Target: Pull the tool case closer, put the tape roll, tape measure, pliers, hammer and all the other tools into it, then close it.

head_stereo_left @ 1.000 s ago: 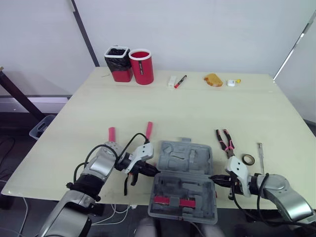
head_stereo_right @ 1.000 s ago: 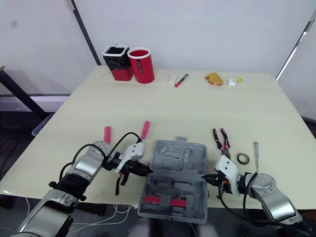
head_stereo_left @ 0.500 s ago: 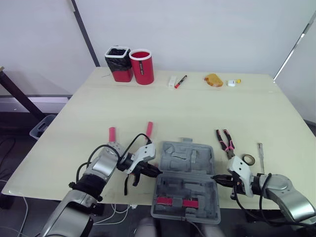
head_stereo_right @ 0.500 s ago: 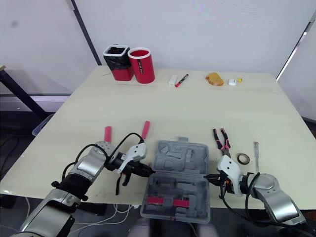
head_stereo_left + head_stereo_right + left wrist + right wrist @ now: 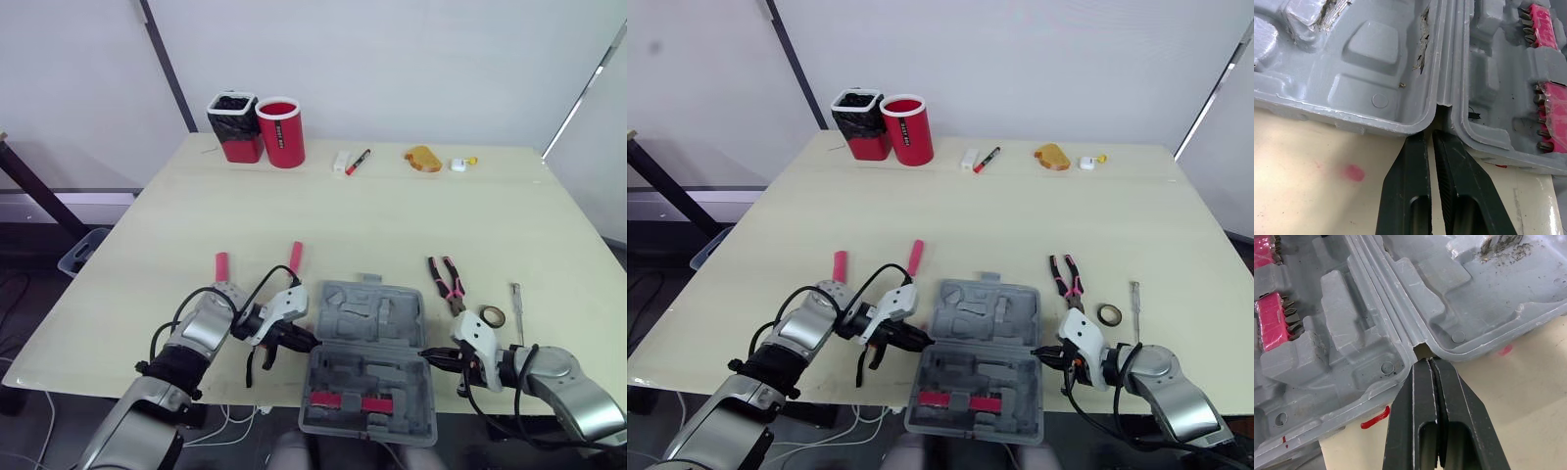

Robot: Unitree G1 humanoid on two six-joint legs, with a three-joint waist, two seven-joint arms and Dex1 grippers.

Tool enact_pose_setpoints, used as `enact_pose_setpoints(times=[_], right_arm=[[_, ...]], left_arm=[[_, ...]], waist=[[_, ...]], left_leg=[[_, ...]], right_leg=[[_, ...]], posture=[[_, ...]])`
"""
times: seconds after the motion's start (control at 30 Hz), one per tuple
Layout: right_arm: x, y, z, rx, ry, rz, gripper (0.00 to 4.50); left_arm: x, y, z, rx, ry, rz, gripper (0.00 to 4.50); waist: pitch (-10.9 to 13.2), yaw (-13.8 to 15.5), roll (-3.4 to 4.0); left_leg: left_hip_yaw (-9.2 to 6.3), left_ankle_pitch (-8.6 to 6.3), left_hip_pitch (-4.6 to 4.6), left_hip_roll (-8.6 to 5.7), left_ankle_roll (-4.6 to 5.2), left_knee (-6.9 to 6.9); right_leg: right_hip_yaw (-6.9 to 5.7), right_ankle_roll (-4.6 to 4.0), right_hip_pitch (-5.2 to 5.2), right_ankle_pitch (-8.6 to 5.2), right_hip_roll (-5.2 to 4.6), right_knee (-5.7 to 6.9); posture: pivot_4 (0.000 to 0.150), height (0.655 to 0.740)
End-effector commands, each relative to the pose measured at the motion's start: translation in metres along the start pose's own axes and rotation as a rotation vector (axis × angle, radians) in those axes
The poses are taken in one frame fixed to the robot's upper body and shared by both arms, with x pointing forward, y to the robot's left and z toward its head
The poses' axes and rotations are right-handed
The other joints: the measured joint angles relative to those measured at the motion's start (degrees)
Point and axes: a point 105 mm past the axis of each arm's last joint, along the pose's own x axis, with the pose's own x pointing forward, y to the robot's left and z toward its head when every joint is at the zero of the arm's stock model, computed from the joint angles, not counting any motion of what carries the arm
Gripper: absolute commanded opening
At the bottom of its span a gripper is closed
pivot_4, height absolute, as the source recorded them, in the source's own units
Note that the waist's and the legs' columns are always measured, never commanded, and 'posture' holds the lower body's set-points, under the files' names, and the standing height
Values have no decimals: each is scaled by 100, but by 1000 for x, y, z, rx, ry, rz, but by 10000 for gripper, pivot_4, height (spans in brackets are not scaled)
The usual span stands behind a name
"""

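Left eye view | tool case (image 5: 367,357) open | left gripper (image 5: 312,343) at its 9 o'clock hinge end | right gripper (image 5: 423,354) at 3 o'clock | both pairs of jaws pressed together

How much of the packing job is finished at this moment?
Done: the open tool case sits at the near edge of the table. In hand: the left gripper and right gripper, both shut, have their tips at its hinge ends. Left: pliers, tape roll and screwdriver lie outside it; case not closed.
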Motion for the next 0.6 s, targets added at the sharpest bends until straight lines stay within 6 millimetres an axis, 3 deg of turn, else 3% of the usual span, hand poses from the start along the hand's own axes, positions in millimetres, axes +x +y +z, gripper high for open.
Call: enact_pose_setpoints(times=[0.03,0.6], right_arm=[[1,4,8,-23,-30,15,0],[0,14,4,2,-5,60,0]], left_arm=[[8,-11,-6,-3,28,-67,3541],[5,-11,-10,-8,39,-66,3541]], waist=[[0,-1,0],[0,-14,0]], left_leg=[[0,0,0,0,0,0],[-1,0,0,0,0,0]], right_leg=[[0,0,0,0,0,0],[-1,0,0,0,1,0]], posture=[[1500,7400],[1500,7400]])
